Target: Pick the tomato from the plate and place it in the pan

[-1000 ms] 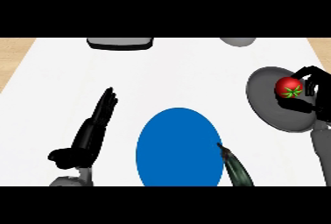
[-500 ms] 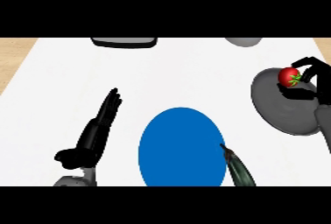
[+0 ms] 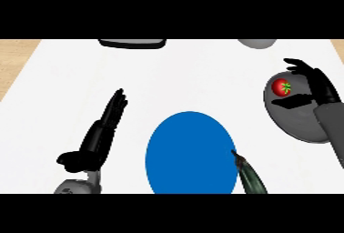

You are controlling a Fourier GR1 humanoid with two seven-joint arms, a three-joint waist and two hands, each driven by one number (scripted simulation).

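The red tomato point(image 3: 280, 86) with its green stalk lies in the far part of the grey pan point(image 3: 295, 123) at the counter's right side. My right hand point(image 3: 321, 88) is just right of it, fingers spread and thumb out, open and not closed round the tomato. The blue plate point(image 3: 191, 152) lies in the middle near the front, with nothing on it. My left hand point(image 3: 101, 132) rests open on the counter left of the plate, fingers straight and pointing away.
A dark green elongated object point(image 3: 249, 175) lies at the plate's lower right edge. At the counter's far edge sit a dark grey object point(image 3: 133, 43) and a grey round one point(image 3: 256, 43). Wooden floor shows at the far left.
The right hand's fingers have opened away from the tomato, which has come down a little to the left into the pan. The left hand has not moved.
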